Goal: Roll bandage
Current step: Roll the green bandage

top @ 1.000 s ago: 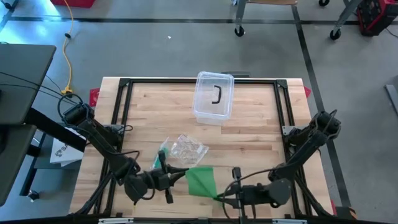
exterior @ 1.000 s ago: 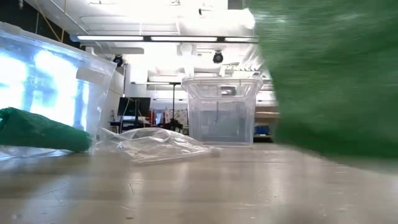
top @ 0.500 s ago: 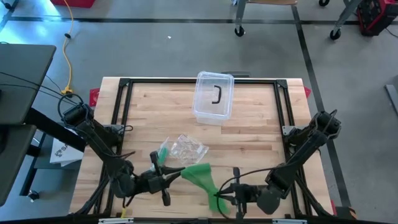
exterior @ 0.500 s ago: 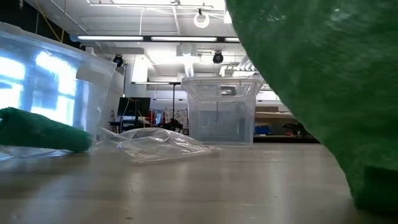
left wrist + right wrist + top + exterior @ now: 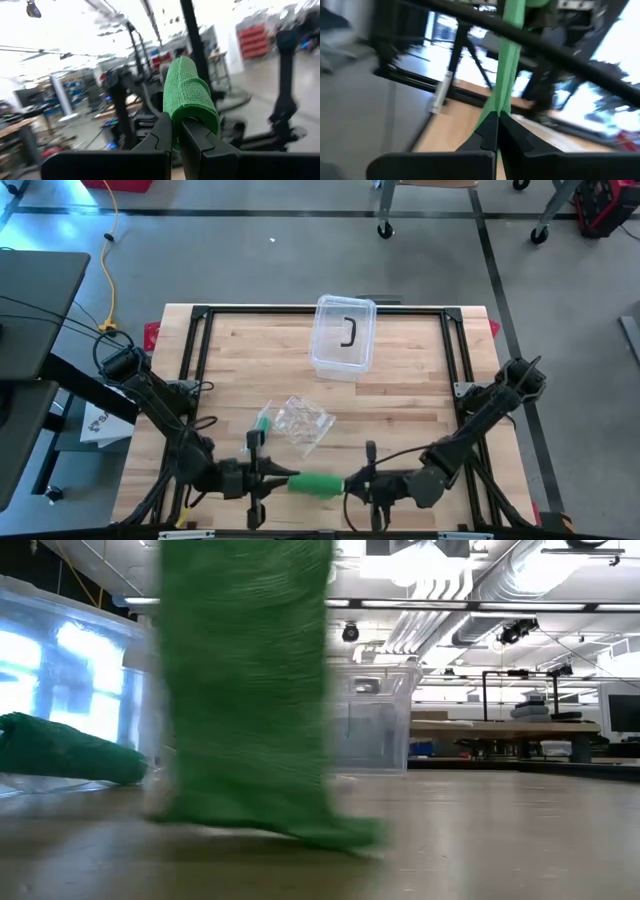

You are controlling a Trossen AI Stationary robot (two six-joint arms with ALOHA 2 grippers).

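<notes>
Table point(image 5: 400, 380) near edge: left claw point(image 5: 283, 479), right claw point(image 5: 349, 485) both clamped on green bandage point(image 5: 316, 484).

One green bandage point(image 5: 316, 484), one clear lidded plastic box point(image 5: 343, 336) at twelve o'clock, one crumpled clear plastic wrapper point(image 5: 301, 420), one small green roll point(image 5: 263, 422), all on or above one wooden table point(image 5: 400, 400).

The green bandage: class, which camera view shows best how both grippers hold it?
The high view: the green bandage spans between left gripper and right gripper. Each wrist view shows one pinched end; the low view shows only cloth.
</notes>
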